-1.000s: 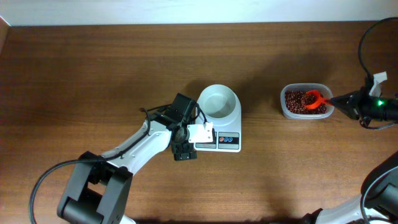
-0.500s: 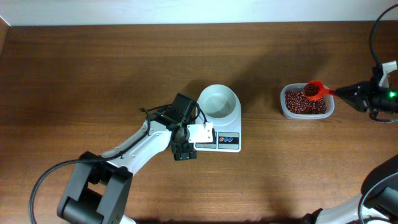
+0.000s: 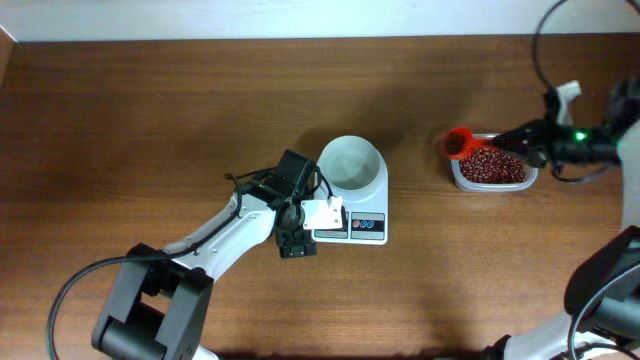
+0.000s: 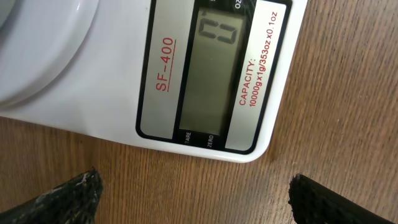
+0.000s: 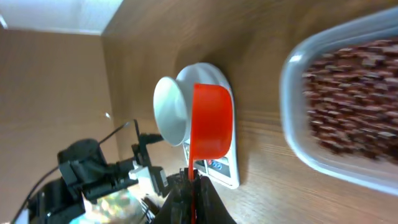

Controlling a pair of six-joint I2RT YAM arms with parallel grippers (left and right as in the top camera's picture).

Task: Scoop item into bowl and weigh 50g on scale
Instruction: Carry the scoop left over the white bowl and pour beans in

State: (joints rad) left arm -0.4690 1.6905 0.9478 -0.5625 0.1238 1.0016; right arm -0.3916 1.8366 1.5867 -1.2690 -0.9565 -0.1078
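**A:** What is the right gripper (image 5: pixel 188 198) doing?

**B:** It clamps the handle of the red scoop (image 5: pixel 211 121). The cup hangs over the rim of the clear plastic tub (image 3: pixel 495 187), on the side facing the white bowl (image 3: pixel 352 163). I can tell that the cup is loaded, since dark beans show in its open mouth. The beans (image 3: pixel 495 165) lie heaped in the tub. The bowl, well apart from the tub, sits on the scale (image 3: pixel 365 228) and looks empty.

**A:** So how should the carry go?

**B:** My judgement is to keep the cup level across the wooden table (image 3: pixel 420 260) and stop above the bowl's middle. Then tip slowly – a few beans at a time – so the reading creeps up to 50 rather than overshooting. The last grams want a gentle shake, not a pour.

**A:** And the left gripper (image 4: pixel 193 180)?

**B:** Its fingers are spread wide and hold nothing. It sits just left of the scale, so its camera looks at the display (image 4: pixel 211 74).

**A:** What can be read there?

**B:** A single digit that looks like zero – with "SF-400" in red beside it, "CAPACITY: 10000g x 1g/353oz x 0.1oz" on the other side, and tiny "TARE" and "ZERO" at one end
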